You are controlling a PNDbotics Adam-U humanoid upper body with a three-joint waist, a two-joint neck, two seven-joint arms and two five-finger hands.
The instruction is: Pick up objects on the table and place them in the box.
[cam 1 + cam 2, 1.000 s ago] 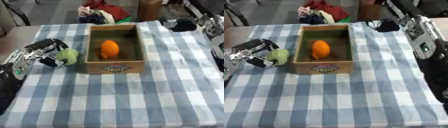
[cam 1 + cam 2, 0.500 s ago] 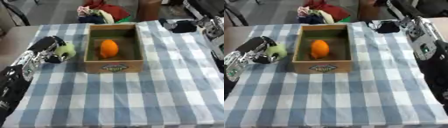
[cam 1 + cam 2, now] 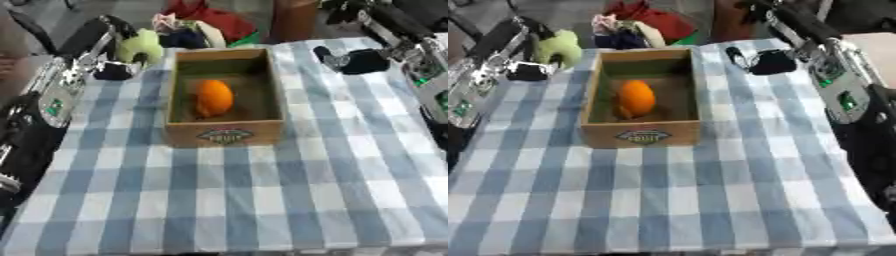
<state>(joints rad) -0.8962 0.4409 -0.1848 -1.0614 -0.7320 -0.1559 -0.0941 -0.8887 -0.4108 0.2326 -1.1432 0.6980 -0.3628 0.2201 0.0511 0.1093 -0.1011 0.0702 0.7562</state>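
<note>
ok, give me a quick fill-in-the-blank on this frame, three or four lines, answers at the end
1. The fruit already lying inside the wooden box is ____ in colour.
2. The left hand holds a pale ____ object beside the box's far left corner.
3. The tablecloth has a blue and white ____ pattern.
4. The right hand shows near the table's far ____ corner.

Missing words: orange; green; checked; right
</note>
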